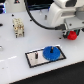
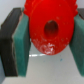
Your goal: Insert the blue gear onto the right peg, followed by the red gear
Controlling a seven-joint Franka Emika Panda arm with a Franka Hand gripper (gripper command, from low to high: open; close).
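Red gear [image 2: 48, 27] sits pinched between the gripper's [image 2: 45, 42] teal pads [image 2: 20, 42] — bore facing outward, ready to thread, I'd guess — held above the table [image 1: 10, 55], while farther off the blue gear [image 1: 51, 53] already lies on the white plate [image 1: 35, 59].

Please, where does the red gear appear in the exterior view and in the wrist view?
Exterior view: the red gear sits near that view's right edge, under the arm, above and to the right of the blue gear.
Wrist view: the red gear fills the middle, held between the teal pads.
Shared landmark: the pincer gripping the gear.
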